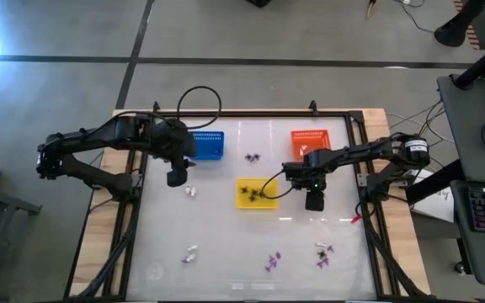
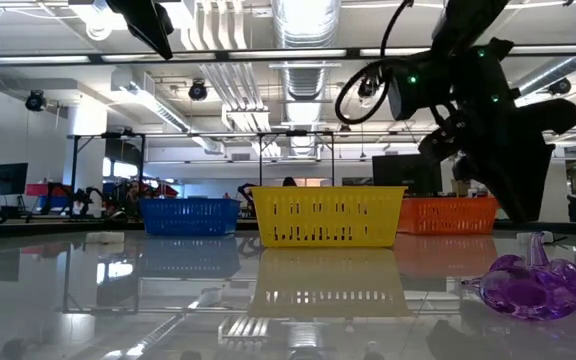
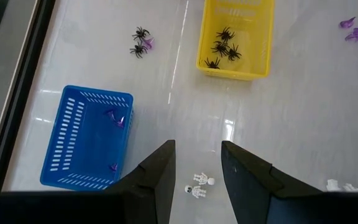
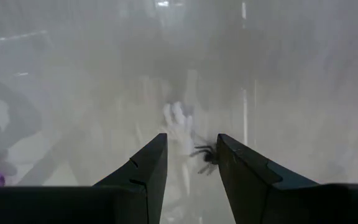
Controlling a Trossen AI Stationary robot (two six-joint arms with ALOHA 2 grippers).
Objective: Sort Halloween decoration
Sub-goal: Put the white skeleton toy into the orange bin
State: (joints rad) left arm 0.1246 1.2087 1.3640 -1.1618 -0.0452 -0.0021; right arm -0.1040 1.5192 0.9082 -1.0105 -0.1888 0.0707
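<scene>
Near the middle of the tabletop (image 1: 226, 252), toward its left half, the left gripper (image 3: 197, 177) hangs with its fingers parted and holding nothing, and a pair of tiny white trinkets (image 3: 199, 186) lies on the glossy surface straight below the gap between them. In the high view they show as a pale speck (image 1: 190, 192) just under that gripper (image 1: 176, 178), so the left arm is plainly the nearer one and, in my judgement, needs only to come straight down. The pair is too small to give a clear long axis.

The right gripper (image 4: 188, 165) hovers right of the yellow basket (image 1: 256, 192), fingers likewise parted and empty, with a black spider (image 4: 205, 157) on the surface beyond its tips.

Other decorations are spread about: black spiders already in the yellow basket, purple bits in the blue basket (image 3: 86, 137), two spiders (image 1: 252, 157) between the blue and orange baskets (image 1: 310, 143), another white piece (image 1: 191, 252) toward the near left corner, purple ones (image 1: 274, 262) and a mixed cluster (image 1: 323, 253) along the near edge.

The tabletop is white, smooth and reflective, ringed by a black frame; beyond it lies an open workshop with ceiling ducts and lights.
</scene>
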